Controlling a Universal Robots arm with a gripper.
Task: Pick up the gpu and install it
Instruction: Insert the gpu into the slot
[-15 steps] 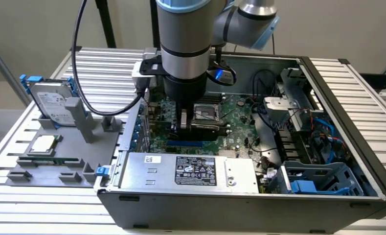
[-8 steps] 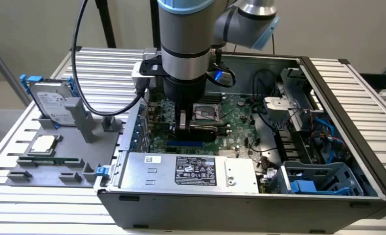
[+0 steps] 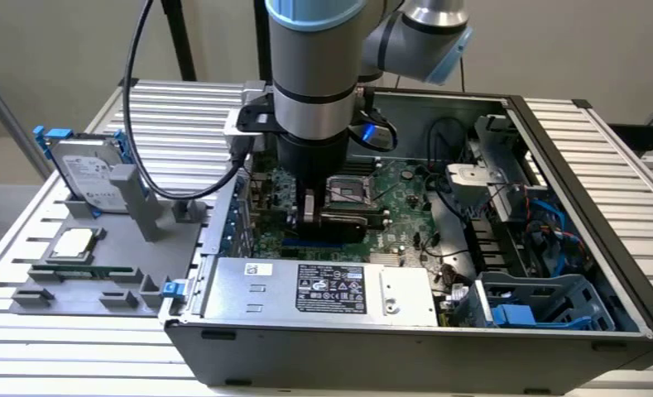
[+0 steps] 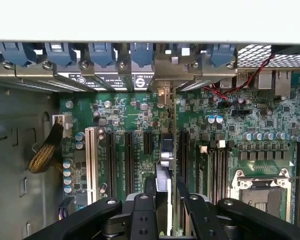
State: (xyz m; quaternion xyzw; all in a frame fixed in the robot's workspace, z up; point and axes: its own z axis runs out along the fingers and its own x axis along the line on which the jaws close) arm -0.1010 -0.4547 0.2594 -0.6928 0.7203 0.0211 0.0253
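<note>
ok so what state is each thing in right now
gpu: held edge-on between the fingers, standing over the motherboard slots
gripper: shut on the gpu, down inside the case
computer case: side open, lying flat
cpu socket: empty, no cooler on it
hard drive: upright in the grey holder outside the case

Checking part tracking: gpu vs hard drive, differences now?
The gpu is clamped in the gripper inside the case; the hard drive sits free in the grey fixture outside. The gpu is a thin card, the hard drive a thicker silver box. Both stand on edge.
</note>
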